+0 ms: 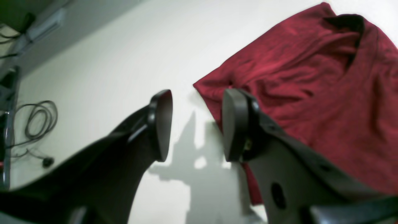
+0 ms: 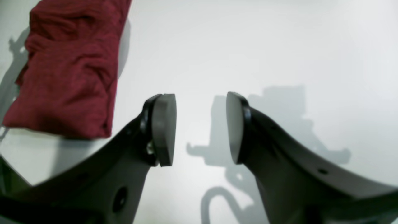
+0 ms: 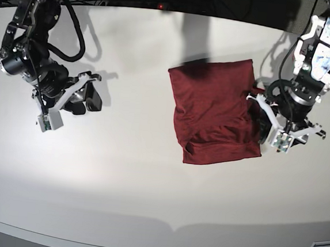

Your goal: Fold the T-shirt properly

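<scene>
Closest to the lens, the left gripper [image 1: 197, 124] hangs with its black jaws parted and nothing between them, over the bare white surface [image 3: 122, 154]. Just to its right, under the right-hand finger, lies the edge of the dark red, wrinkly jersey T-shirt [image 1: 311, 93], already gathered into a rough rectangle. The right gripper [image 2: 200, 127] is likewise parted and empty; the shirt sits well off to its upper left.

Despite the uneven lower hem and creases, the shirt probably needs no further fold and can be left as it lies, with both arms withdrawing.

Farther out, beyond the left gripper, a coiled dark cable [image 1: 39, 121] lies on the white surface near its edge, out of the way.
</scene>
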`<action>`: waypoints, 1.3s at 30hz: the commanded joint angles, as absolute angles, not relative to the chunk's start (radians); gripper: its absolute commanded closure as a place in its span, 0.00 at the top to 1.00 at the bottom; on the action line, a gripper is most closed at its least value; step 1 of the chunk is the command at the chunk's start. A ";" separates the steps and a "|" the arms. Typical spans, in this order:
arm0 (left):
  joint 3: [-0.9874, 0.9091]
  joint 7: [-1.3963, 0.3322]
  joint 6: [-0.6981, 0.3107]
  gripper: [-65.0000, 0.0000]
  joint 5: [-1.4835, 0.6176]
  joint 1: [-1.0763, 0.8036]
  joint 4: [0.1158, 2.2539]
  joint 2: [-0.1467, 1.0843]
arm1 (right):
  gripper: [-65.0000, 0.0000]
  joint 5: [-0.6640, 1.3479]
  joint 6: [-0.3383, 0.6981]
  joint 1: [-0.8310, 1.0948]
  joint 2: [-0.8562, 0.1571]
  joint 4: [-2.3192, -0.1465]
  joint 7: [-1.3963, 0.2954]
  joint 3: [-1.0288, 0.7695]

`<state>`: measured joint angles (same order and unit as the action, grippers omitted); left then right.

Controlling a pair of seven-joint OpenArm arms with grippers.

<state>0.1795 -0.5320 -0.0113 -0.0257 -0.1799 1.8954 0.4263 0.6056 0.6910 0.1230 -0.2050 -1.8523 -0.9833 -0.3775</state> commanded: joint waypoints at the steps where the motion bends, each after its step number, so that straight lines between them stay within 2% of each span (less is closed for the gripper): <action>1: 0.152 -0.509 -0.007 0.39 -0.026 -0.199 1.945 0.435 | 0.41 0.633 0.698 0.134 -0.214 -1.893 -0.975 -0.393; 8: 0.002 -0.598 -0.008 0.39 -0.026 -0.397 2.109 0.435 | 0.41 0.634 0.698 0.373 -0.213 -2.087 -1.014 -0.477; 13: -0.076 -0.613 -0.008 0.39 -0.026 -0.566 2.134 0.435 | 0.41 0.694 0.698 0.577 -0.213 -2.200 -1.055 -0.547; 21: -0.086 -0.583 -0.007 0.39 -0.023 -0.797 2.134 0.435 | 0.41 0.814 0.698 0.881 -0.213 -2.356 -1.102 -0.656; 25: -0.086 -0.588 -0.002 0.39 0.001 -0.877 2.135 0.427 | 0.41 0.824 0.698 1.009 -0.209 -2.356 -1.101 -0.661; 29: -0.086 -0.581 0.068 0.39 0.043 -0.990 2.135 0.427 | 0.41 0.825 0.698 1.112 -0.191 -2.356 -1.100 -0.661; 35: -0.084 -0.394 0.071 0.39 0.040 -1.134 2.038 0.388 | 0.41 0.820 0.698 1.194 -0.175 -2.322 -1.033 -0.623; 37: -0.083 -0.308 0.028 0.39 -0.002 -1.118 1.907 0.374 | 0.41 0.781 0.698 1.194 -0.175 -2.246 -0.990 -0.567; 39: -0.083 -0.199 -0.069 0.39 -0.035 -1.071 1.733 0.357 | 0.41 0.684 0.698 1.188 -0.184 -2.124 -0.904 -0.485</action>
<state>-0.0795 -0.1898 -0.0830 -0.0338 -1.0573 1.7119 0.3508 0.6662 0.6941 1.1725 -0.1814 -2.1078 -0.8936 -0.4767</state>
